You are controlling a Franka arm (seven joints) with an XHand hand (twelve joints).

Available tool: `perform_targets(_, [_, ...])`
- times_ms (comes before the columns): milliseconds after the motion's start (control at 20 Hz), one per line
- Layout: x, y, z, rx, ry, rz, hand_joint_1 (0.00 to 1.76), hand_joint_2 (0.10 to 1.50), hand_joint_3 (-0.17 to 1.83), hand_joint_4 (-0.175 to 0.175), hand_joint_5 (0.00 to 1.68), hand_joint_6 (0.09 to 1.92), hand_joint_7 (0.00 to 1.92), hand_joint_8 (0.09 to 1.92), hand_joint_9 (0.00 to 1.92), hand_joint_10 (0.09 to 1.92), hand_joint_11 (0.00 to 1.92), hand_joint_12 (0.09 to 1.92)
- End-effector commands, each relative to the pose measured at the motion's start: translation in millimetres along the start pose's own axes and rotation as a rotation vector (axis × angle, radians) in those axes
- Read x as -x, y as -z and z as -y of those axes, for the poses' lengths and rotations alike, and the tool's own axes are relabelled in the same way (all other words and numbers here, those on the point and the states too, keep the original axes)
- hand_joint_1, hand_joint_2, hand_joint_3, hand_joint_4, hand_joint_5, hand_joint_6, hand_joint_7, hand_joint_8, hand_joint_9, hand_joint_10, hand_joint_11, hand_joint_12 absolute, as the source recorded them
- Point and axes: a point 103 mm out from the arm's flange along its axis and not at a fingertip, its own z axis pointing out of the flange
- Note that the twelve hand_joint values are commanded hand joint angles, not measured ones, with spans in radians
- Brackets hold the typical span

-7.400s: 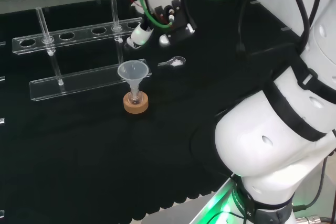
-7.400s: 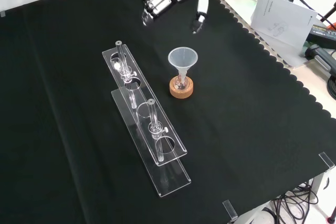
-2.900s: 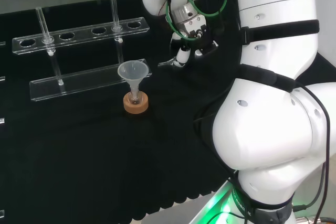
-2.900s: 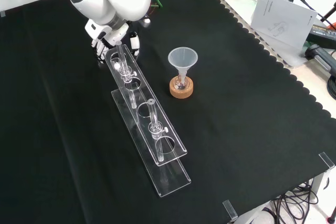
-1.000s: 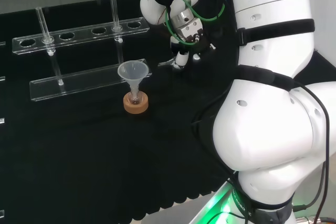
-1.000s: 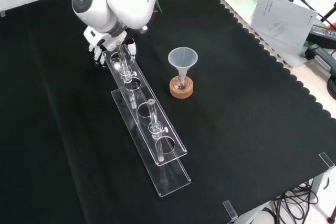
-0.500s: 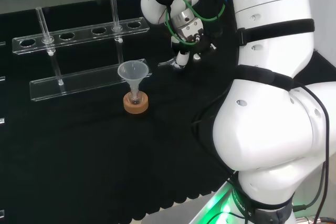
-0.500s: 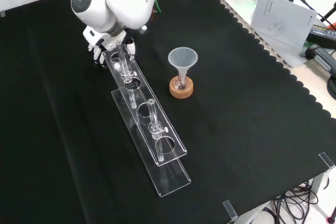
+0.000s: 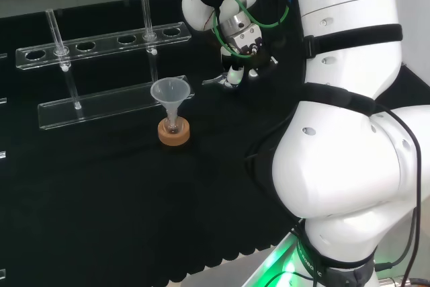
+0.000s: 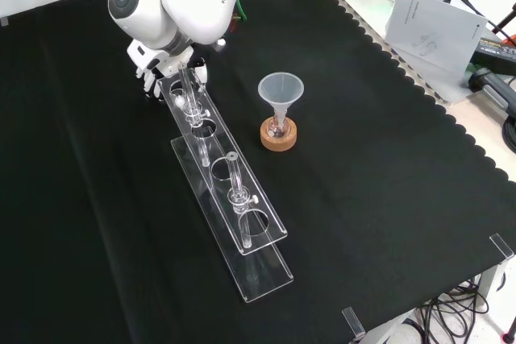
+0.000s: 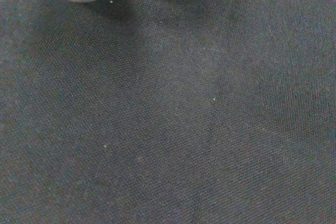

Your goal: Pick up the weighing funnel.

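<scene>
Hand [image 9: 234, 72] at the weighing funnel [image 9: 212, 81]!
It lies toward the bench's [image 9: 101, 199] far edge in the head view; hand's grip can't be told. Best pinch the scoop's rim, lift straight, clear of the rack [image 9: 107, 104].

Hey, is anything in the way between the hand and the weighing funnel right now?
Nothing visible. In the head view the hand is right at the weighing funnel, whose stem pokes out to its left. The big funnel and the rack stand apart, farther left.

Matt woven black cloth [image 11: 210, 129], rough cork ring [image 9: 174, 134]
</scene>
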Motion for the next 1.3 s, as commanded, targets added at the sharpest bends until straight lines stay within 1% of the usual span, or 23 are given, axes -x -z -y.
perform_targets(50, [-2.1,0.9,0.3,0.001,0.006,-0.004,0.84,0.71,0.55,0.033,0.81,0.67,0.49,0.66,0.71,0.52,0.43,1.29])
perform_targets(250, [-4.0,0.9,-0.6,-0.004,0.01,-0.002,0.83,0.71,0.55,0.031,0.81,0.67,0.49,0.66,0.72,0.52,0.43,1.29])
perform_targets(500, [-2.6,-0.4,-1.1,-0.009,0.001,0.003,0.83,0.71,0.56,0.031,0.82,0.67,0.49,0.65,0.72,0.52,0.43,1.29])
perform_targets(600, [-2.4,-1.4,-1.0,-0.011,-0.004,0.011,0.83,0.71,0.56,0.047,0.88,0.67,0.49,0.66,0.72,0.52,0.44,1.29])
perform_targets(650, [-2.0,-1.9,-0.9,-0.011,-0.008,0.015,0.91,0.78,0.47,0.095,0.96,0.75,0.49,0.66,0.72,0.52,0.44,1.29])
perform_targets(700, [-1.6,-2.1,-0.5,-0.006,-0.013,0.015,0.97,0.83,0.4,0.132,1.02,0.79,0.5,0.66,0.73,0.52,0.44,1.29])
perform_targets(750, [-1.0,-2.0,-0.1,-0.001,-0.018,0.015,1.02,0.84,0.4,0.154,1.07,0.82,0.52,0.65,0.74,0.52,0.44,1.29])
perform_targets(800, [-0.3,-1.6,0.7,0.009,-0.021,0.01,1.04,0.81,0.46,0.165,1.11,0.84,0.54,0.64,0.76,0.5,0.45,1.28])
perform_targets(900, [2.2,0.8,2.6,0.029,-0.028,-0.02,1.07,0.75,0.59,0.174,1.14,0.88,0.57,0.63,0.8,0.49,0.48,1.27])
perform_targets(1000, [5.4,5.0,4.7,0.043,-0.03,-0.08,1.07,0.72,0.66,0.175,1.13,0.92,0.59,0.63,0.82,0.47,0.51,1.26])
perform_targets(1100, [8.5,10.5,7.6,0.064,-0.025,-0.089,1.07,0.71,0.69,0.175,1.12,0.95,0.59,0.63,0.84,0.47,0.56,1.23])
perform_targets(1300, [13.3,21.3,14.1,0.084,-0.029,-0.107,1.07,0.7,0.7,0.175,1.13,0.94,0.59,0.64,0.87,0.45,0.62,1.19])
